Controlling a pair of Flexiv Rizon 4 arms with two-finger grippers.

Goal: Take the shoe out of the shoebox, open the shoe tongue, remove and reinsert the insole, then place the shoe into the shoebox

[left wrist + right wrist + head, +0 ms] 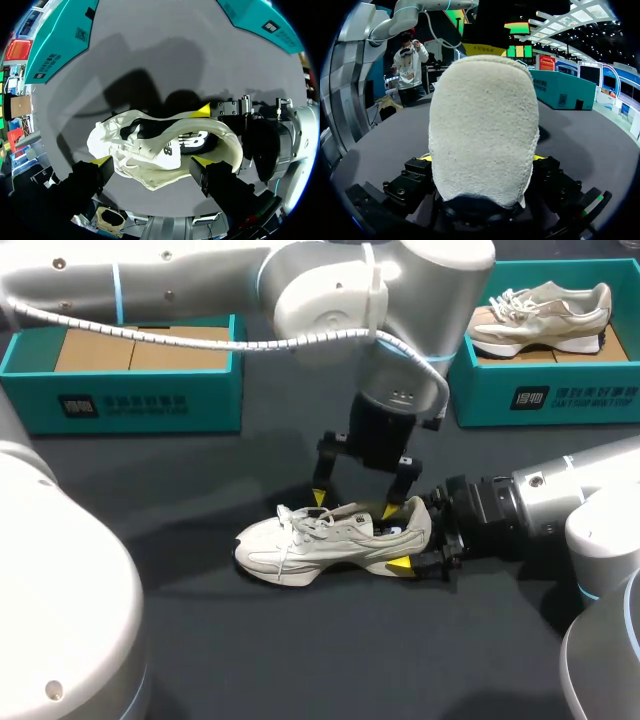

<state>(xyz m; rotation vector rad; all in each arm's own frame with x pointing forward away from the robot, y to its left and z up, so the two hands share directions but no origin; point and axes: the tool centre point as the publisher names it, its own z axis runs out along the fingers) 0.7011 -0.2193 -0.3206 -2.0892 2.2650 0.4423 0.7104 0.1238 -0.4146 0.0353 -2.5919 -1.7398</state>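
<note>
Right hand (481, 159) clamps the shoe (320, 540) at its heel (482, 125), pinning it on the desk (300, 660), seemingly so the open left hand (355, 504), straddling the shoe, can reach inside.

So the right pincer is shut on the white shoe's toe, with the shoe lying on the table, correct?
Not the toe: the right pincer is shut on the white shoe at its heel, as the head view shows. The shoe does lie on the table.
</note>
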